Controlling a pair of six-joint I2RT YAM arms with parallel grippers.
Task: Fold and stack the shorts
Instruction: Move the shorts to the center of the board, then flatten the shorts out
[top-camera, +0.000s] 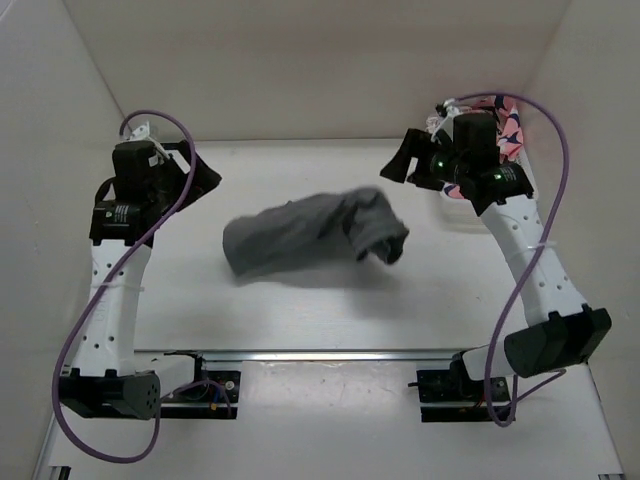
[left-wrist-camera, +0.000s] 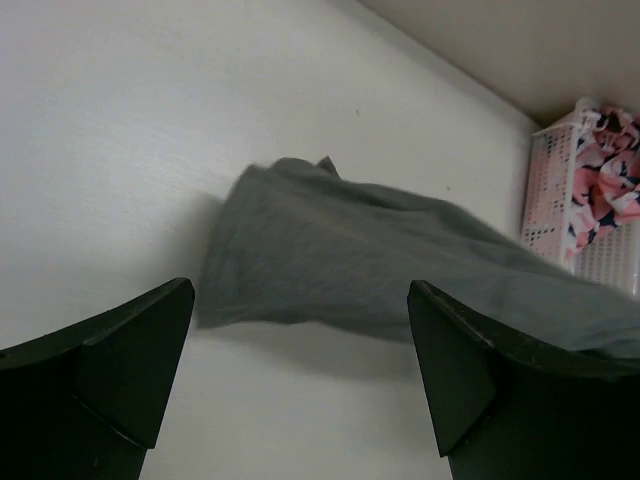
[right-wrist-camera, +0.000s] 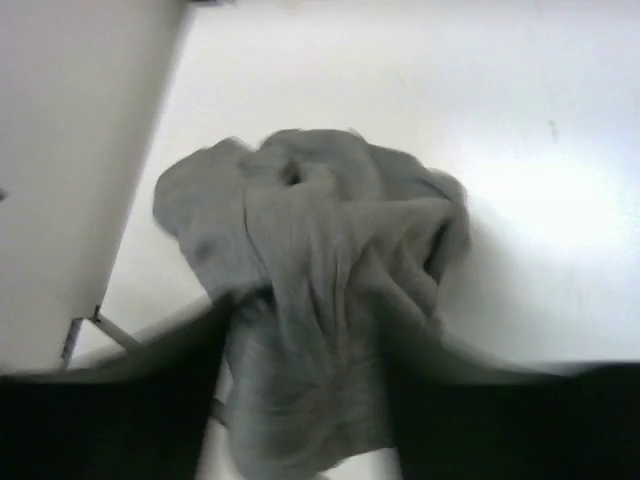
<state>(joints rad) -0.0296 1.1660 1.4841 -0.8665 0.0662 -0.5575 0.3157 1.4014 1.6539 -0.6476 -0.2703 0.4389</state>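
Observation:
The grey shorts (top-camera: 315, 235) are a crumpled, motion-blurred bundle at the middle of the white table (top-camera: 300, 320). My left gripper (top-camera: 200, 180) is open and empty to the left of them. In the left wrist view the gripper (left-wrist-camera: 300, 400) has its fingers wide apart, and the shorts (left-wrist-camera: 380, 265) lie just beyond them. My right gripper (top-camera: 400, 165) hangs above and behind the shorts' right end. In the right wrist view that gripper (right-wrist-camera: 305, 330) has blurred fingers spread apart, with the bunched shorts (right-wrist-camera: 310, 260) showing between and below them. No waistband bow shows.
A white perforated basket (top-camera: 505, 130) holding pink patterned cloth stands at the back right, behind the right arm. It also shows in the left wrist view (left-wrist-camera: 560, 190). White walls enclose the table on the left, back and right.

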